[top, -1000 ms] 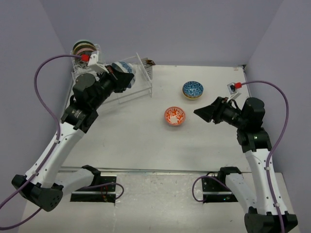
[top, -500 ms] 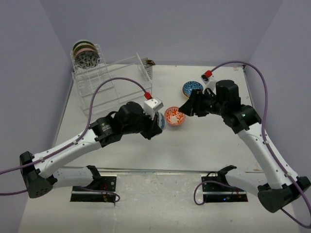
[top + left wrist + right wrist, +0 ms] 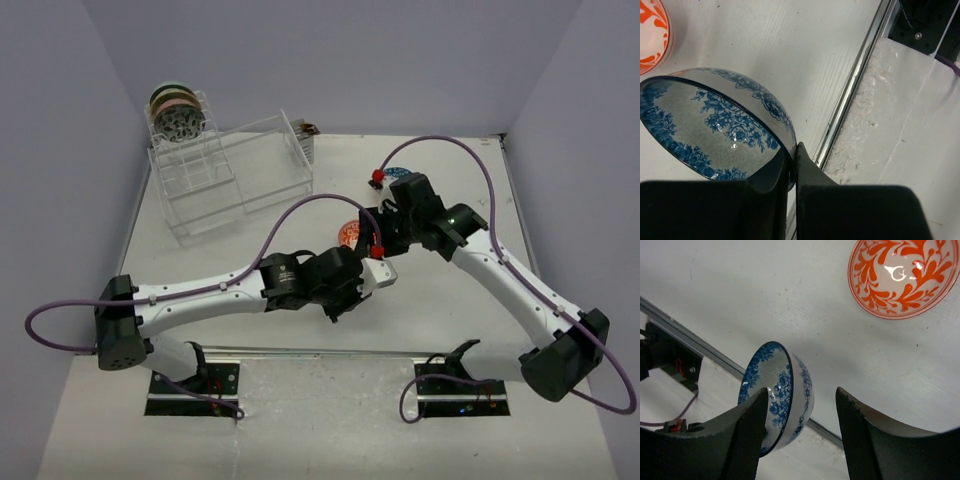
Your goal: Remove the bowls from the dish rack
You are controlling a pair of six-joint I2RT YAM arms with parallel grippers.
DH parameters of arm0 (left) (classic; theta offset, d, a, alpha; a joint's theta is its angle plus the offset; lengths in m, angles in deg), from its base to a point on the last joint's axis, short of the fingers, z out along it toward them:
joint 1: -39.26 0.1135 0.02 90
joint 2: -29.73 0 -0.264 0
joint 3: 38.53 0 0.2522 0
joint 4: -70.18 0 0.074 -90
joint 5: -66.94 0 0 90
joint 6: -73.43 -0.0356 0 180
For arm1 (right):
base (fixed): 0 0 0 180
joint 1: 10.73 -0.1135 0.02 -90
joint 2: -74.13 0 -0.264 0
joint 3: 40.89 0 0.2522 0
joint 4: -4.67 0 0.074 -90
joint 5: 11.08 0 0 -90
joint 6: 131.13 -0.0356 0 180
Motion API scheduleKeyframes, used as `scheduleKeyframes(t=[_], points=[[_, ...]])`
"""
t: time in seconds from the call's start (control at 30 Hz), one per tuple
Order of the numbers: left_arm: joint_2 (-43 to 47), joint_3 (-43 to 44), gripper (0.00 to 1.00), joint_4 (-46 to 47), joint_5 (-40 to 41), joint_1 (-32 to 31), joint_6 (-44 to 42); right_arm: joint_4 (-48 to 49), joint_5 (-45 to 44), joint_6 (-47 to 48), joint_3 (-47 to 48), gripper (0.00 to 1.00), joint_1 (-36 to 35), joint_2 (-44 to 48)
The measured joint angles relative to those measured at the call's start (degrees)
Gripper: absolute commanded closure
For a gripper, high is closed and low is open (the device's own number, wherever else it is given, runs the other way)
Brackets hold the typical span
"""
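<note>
The dish rack is standing at the far left of the table, with the racked bowls sitting on edge in a row in its tall tier at the far left corner. Right of the rack, a middle bowl is resting open side up near the table's centre, and a far bowl is lying behind it, both partly hidden under the right arm. In front of the middle bowl, above the rail along the table's near edge, a held bowl is hanging tilted on its side with its rim pinched in the left gripper, while the right gripper is hovering close behind it, fingers spread.
</note>
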Motion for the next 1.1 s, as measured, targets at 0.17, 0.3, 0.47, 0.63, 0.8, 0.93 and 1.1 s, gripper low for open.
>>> scheduleKeyframes(t=[0.17,0.3,0.47,0.63,0.8,0.93,1.1], points=[[-2.7,2.6,1.0,-0.9,-2.7,-0.4,-4.0,-2.5,-0.1,2.1,-1.8,0.44,-4.3,-3.1],[-3.7,4.2,1.0,-2.9,-2.7,-0.7,-5.4,-5.5,-3.8,3.1,-1.8,0.59,-8.0,-6.8],[-4.2,5.0,1.0,-5.4,-1.6,-0.6,-5.7,-7.3,-7.5,2.5,-1.0,0.88,-9.2,-8.6],[-4.3,5.9,1.0,-5.4,0.5,-0.6,-5.9,-7.0,-10.5,1.6,0.8,1.0,-9.4,-9.2],[-4.0,5.8,0.62,-5.4,3.0,-0.7,-6.1,-5.1,-10.7,1.7,0.8,1.0,-9.4,-9.4],[-2.5,4.4,0.03,-4.7,7.5,-0.7,-5.5,-3.2,-11.9,0.7,0.3,1.0,-9.4,-9.4],[1.2,3.4,0.0,-2.3,12.3,-0.7,-3.1,2.2,-12.1,-2.0,-2.0,1.0,-5.8,-9.4]])
